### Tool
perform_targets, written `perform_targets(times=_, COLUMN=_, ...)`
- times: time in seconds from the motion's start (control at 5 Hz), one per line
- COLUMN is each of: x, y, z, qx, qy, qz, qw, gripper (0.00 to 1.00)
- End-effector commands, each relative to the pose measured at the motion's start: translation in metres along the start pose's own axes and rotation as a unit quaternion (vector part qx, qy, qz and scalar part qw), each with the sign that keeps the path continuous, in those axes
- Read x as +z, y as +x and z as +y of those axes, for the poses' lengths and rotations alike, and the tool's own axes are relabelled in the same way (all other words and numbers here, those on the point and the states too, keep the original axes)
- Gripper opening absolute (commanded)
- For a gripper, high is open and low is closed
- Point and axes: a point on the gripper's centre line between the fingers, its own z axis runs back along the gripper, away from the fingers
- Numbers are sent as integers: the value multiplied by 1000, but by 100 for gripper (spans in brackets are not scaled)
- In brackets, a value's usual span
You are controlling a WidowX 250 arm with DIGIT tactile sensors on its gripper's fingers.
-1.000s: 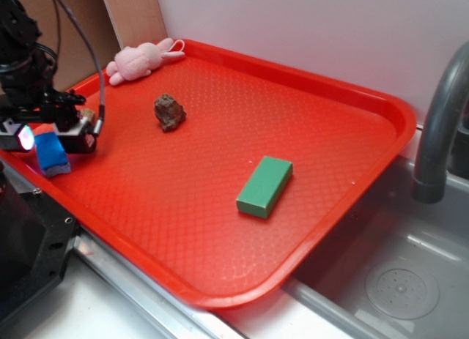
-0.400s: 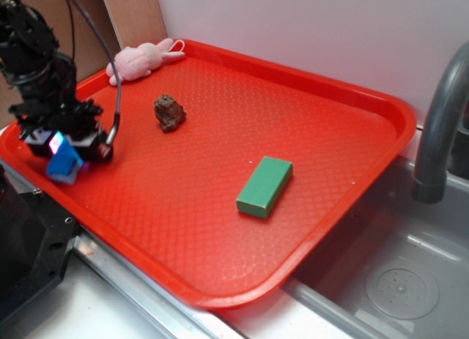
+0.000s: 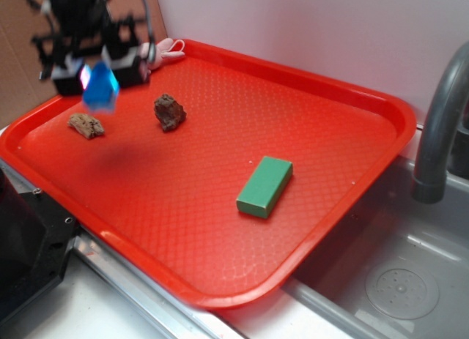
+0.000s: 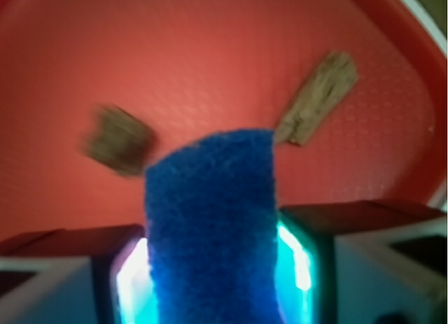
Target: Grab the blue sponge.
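Observation:
The blue sponge (image 3: 100, 88) hangs in my gripper (image 3: 99, 74), lifted well above the red tray (image 3: 322, 90) at its far left. In the wrist view the sponge (image 4: 210, 226) fills the gap between my two glowing pads (image 4: 297, 257), which press on both its sides. My gripper (image 4: 213, 268) is shut on it. The sponge is blurred with motion in the exterior view.
On the tray lie a green block (image 3: 264, 185), a dark brown lump (image 3: 169, 111) and a tan bark-like piece (image 3: 86, 124), which also shows in the wrist view (image 4: 316, 99). A pink plush (image 3: 165, 47) sits at the far corner. A sink and grey faucet (image 3: 440, 127) are at right.
My gripper has risen from the tray's left edge and moved back with the blue sponge in it. The tan piece, hidden before, now shows on the tray.

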Motion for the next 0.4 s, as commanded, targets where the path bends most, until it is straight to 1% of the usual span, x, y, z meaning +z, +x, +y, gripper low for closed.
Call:
perform_targets(times=0.0, x=96, y=-10, z=-53, qx=-192, qy=17, qz=-41, qw=980, gripper=0)
perform_targets(times=0.2, x=117, y=-39, z=-53, qx=-313, qy=17, qz=-58, qw=948, gripper=0)
